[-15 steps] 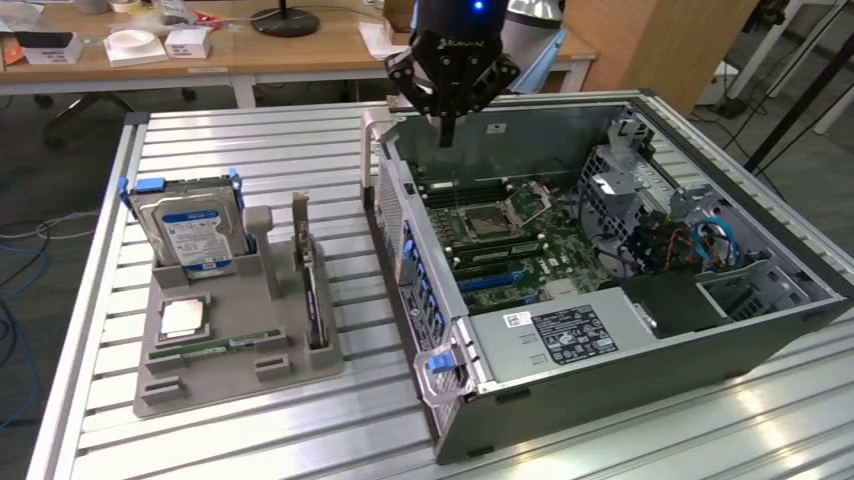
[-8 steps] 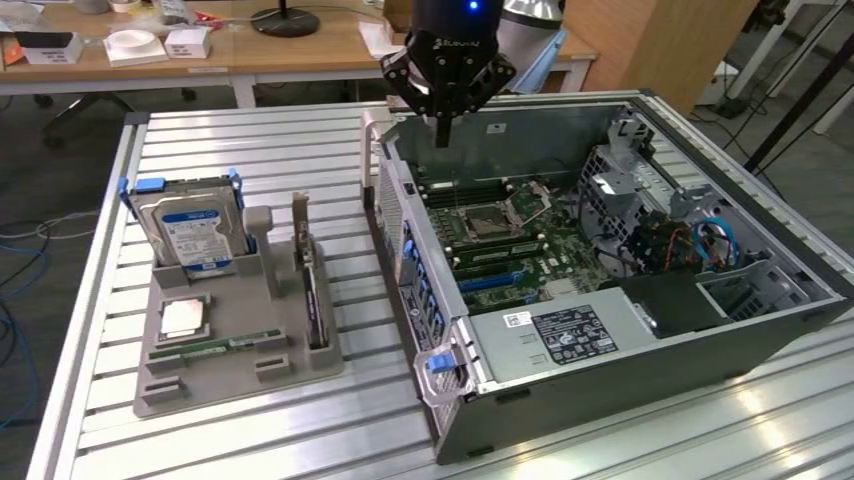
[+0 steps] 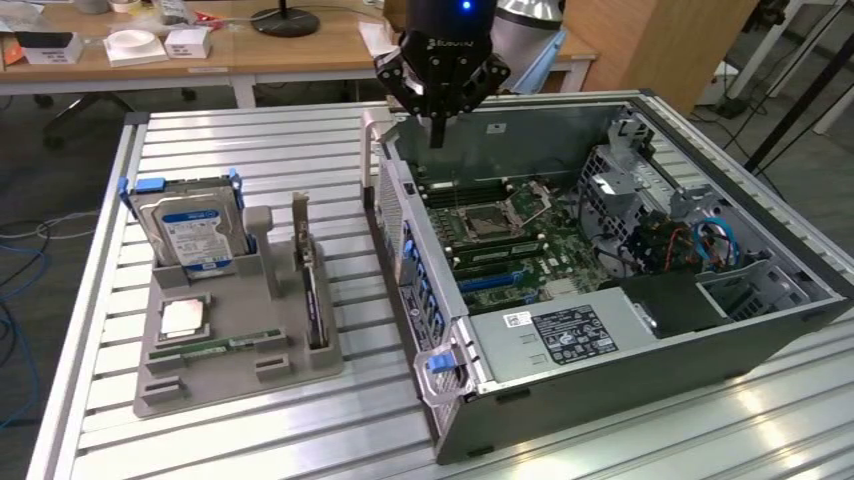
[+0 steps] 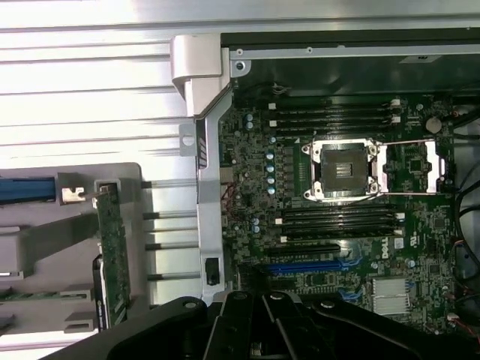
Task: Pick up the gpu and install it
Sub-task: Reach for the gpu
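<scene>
**Gripper closed and empty above the case; card parked in its tray**

Exterior view. The gripper (image 3: 437, 128) hangs over the far corner of the open computer case (image 3: 787, 330). Its fingers are pressed together with nothing between them. The arm above it is cut off by the frame edge.

The gpu (image 3: 310, 290) stands on its long edge in a slot of the grey tray (image 3: 227, 375), which sits on the slatted metal table (image 3: 240, 140). It lies to the exterior view's left of the case, well apart from the gripper. From this angle it reads as a thin dark slab with a pale metal bracket (image 3: 302, 215) rising at its far end. The board colour is hard to make out.

Near it in the same tray, a hard drive (image 3: 198, 232) with a blue label stands upright. A processor chip (image 3: 183, 318) lies flat and a memory stick (image 3: 214, 348) stands on its long edge in front of it. Inside the case, a power supply (image 3: 567, 335) with a white label sits at the near edge of the motherboard (image 3: 507, 235).

Wrist view. The gripper's black body blocks part of the motherboard (image 4: 255, 150). The gpu (image 4: 114, 247) is seen edge-on as a narrow green board strip with a black block alongside. One end of it is hidden behind the gripper body. The hard drive (image 4: 26, 189) is cut off by the frame edge, with just a blue strip visible. The processor socket (image 4: 345, 171) and a blue expansion slot (image 4: 311, 266) are plainly legible here.
</scene>
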### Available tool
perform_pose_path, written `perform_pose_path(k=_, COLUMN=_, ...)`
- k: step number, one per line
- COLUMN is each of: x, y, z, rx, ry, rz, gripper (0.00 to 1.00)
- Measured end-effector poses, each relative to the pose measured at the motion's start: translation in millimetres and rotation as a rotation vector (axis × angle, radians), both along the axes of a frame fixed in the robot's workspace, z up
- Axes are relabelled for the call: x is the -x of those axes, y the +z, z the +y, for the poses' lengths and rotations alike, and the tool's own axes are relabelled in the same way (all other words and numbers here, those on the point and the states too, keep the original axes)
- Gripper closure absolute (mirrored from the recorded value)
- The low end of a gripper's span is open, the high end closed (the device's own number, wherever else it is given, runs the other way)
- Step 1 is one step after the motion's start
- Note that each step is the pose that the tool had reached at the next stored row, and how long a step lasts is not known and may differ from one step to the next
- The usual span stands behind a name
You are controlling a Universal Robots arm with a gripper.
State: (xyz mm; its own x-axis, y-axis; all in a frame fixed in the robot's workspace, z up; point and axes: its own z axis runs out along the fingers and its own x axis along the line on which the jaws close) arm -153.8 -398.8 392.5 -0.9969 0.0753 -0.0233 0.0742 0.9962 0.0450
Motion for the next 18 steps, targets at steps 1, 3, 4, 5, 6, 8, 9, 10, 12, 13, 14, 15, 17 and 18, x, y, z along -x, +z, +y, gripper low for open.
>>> perform_pose_path(k=1, x=0.7, y=0.0, z=0.0, rx=0.0000, ry=0.000, rz=-0.0001, gripper=0.89)
perform_pose_path(k=3, x=2.2, y=0.0, z=0.0, rx=-0.0001, ry=0.000, rz=0.0000, gripper=0.89)
perform_pose_path(k=4, x=2.8, y=-0.1, z=0.0, rx=-0.0001, ry=0.000, rz=0.0000, gripper=0.89)
perform_pose_path(k=5, x=3.3, y=-0.1, z=0.0, rx=-0.0001, ry=0.000, rz=-0.0001, gripper=0.89)
perform_pose_path(k=6, x=3.8, y=-0.1, z=0.0, rx=0.0000, ry=0.000, rz=0.0000, gripper=0.89)
perform_pose_path(k=8, x=4.7, y=-0.1, z=0.0, rx=0.0000, ry=0.000, rz=0.0000, gripper=0.89)
perform_pose_path(k=9, x=5.1, y=-0.1, z=0.0, rx=0.0000, ry=0.000, rz=0.0000, gripper=0.89)
perform_pose_path(k=10, x=5.6, y=-0.1, z=0.0, rx=0.0000, ry=0.000, rz=0.0000, gripper=0.89)
perform_pose_path(k=12, x=6.7, y=-0.1, z=0.0, rx=0.0000, ry=0.000, rz=0.0000, gripper=0.89)
perform_pose_path(k=13, x=7.2, y=-0.1, z=0.0, rx=-0.0001, ry=0.000, rz=0.0000, gripper=0.89)
perform_pose_path(k=14, x=7.7, y=-0.1, z=0.0, rx=-0.0001, ry=0.000, rz=-0.0001, gripper=0.89)
perform_pose_path(k=15, x=8.3, y=-0.1, z=0.0, rx=0.0000, ry=0.000, rz=0.0000, gripper=0.89)
perform_pose_path(k=17, x=9.4, y=-0.1, z=0.0, rx=0.0000, ry=0.000, rz=0.0000, gripper=0.89)
perform_pose_path(k=18, x=10.0, y=-0.2, z=0.0, rx=-0.0001, ry=0.000, rz=0.0000, gripper=0.89)
